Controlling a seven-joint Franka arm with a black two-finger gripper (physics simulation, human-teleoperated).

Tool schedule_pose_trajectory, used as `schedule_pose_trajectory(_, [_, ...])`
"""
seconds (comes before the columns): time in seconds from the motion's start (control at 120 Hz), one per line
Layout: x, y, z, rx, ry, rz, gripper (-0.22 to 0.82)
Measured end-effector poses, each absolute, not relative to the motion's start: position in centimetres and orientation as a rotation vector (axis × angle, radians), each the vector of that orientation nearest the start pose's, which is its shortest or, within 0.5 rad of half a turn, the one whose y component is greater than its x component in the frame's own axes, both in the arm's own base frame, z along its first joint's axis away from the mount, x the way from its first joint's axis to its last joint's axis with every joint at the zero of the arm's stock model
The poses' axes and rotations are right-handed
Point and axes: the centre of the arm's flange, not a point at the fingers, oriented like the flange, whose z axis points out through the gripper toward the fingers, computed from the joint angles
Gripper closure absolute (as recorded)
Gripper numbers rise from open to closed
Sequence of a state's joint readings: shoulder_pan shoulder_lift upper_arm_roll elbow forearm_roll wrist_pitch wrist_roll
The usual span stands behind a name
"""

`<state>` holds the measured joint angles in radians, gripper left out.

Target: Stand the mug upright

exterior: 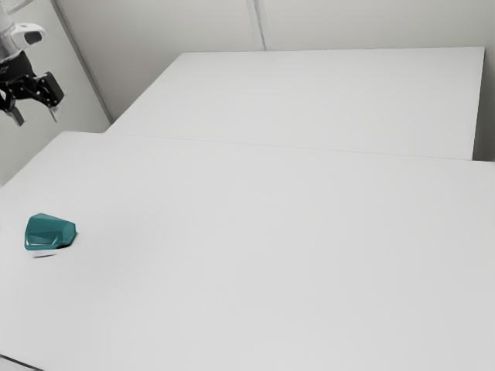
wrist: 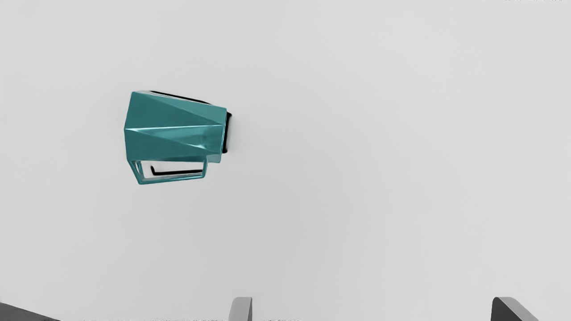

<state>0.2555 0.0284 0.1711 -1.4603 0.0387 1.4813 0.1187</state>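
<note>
High at the exterior view's upper left, my gripper (exterior: 36,117) hangs above the table level with its two fingers apart. A teal faceted mug (exterior: 50,232) lies on its side on the white table, at the exterior view's left and well below the hand. In the wrist view the mug (wrist: 176,127) shows its side wall, with its angular handle out to one side. The gripper (wrist: 371,307) is open there, nothing between its fingertips, and the mug is apart from both. The mug's inside is hidden.
The white table (exterior: 271,255) spreads under the mug. Behind it stands another white surface (exterior: 309,100), with pale walls around. A dark strip (wrist: 22,313) crosses a corner of the wrist view.
</note>
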Motion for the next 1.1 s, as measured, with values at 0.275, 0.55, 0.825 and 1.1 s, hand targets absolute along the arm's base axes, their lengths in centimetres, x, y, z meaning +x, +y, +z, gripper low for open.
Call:
schedule_pose_trajectory(0.275, [47.4,30.5,61.3,-3.153,-0.541,0.040,0.02])
schedule_pose_trajectory(0.55, [43.3,40.0,54.3,-3.263,-0.634,-0.090,0.02])
schedule_pose_trajectory(0.825, [38.8,46.1,49.0,-3.361,-0.631,-0.287,0.02])
schedule_pose_trajectory(1.1, [35.6,51.2,44.5,-3.432,-0.503,-0.521,0.02])
